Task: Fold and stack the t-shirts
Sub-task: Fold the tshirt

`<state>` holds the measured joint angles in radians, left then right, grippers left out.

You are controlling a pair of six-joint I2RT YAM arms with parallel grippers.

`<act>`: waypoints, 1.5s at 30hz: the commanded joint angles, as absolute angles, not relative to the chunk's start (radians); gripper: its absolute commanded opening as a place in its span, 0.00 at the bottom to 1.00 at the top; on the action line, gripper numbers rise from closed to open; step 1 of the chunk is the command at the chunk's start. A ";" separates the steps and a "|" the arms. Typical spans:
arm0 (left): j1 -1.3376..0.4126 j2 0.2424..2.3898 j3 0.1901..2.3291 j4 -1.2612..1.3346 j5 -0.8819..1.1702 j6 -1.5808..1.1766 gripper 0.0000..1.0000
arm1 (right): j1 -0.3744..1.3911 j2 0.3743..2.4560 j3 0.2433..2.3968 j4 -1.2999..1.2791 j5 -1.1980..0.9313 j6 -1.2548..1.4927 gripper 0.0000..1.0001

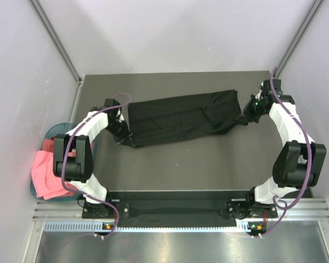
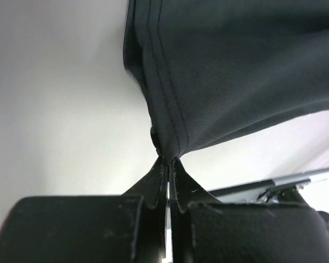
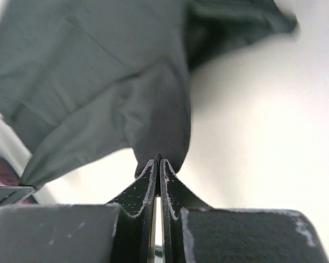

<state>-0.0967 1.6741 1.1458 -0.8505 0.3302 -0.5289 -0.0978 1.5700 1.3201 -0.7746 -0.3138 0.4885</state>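
The black t-shirt [image 1: 181, 118] is stretched across the middle of the table [image 1: 208, 164], pinched at both ends. The left gripper [image 2: 167, 163] is clamped on a hemmed corner, the right gripper [image 3: 158, 161] on the far end. Off the table's left edge (beside the left arm), a teal basket [image 1: 47, 135] holds a pink t-shirt [image 1: 44, 172].

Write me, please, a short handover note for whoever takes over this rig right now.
Left pincer: shut on a hemmed edge of the black shirt.
Right pincer: shut on the shirt's other end.
Black shirt: stretched between them over the table.
Pink shirt and red shirt: in the basket at the left, beside the table.
Done: nothing folded flat or stacked yet.
Left: lay down and fold the black shirt, then fold the other two and stack all three.
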 commanded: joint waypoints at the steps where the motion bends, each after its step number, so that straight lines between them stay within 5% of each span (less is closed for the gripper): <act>1: -0.103 1.608 1.102 -0.877 0.374 -0.517 0.00 | -0.144 1.442 1.225 -0.831 -0.270 0.457 0.00; 13: -0.113 1.592 0.960 -0.897 0.423 -0.522 0.00 | -0.222 1.316 1.011 -0.851 -0.258 0.459 0.00; 27: -0.112 1.669 0.992 -0.853 0.396 -0.525 0.00 | -0.227 1.390 1.081 -0.824 -0.272 0.434 0.00; 30: -0.114 1.678 1.006 -0.864 0.384 -0.528 0.06 | -0.227 1.414 1.118 -0.833 -0.276 0.431 0.00; 31: -0.112 1.672 1.005 -0.864 0.377 -0.529 0.18 | -0.227 1.419 1.120 -0.831 -0.278 0.430 0.00; 35: -0.112 1.623 0.965 -0.859 0.353 -0.551 0.38 | -0.227 1.428 1.115 -0.821 -0.291 0.423 0.00; 45: -0.124 1.635 0.904 -0.822 0.407 -0.568 0.43 | -0.227 1.445 1.118 -0.811 -0.322 0.419 0.00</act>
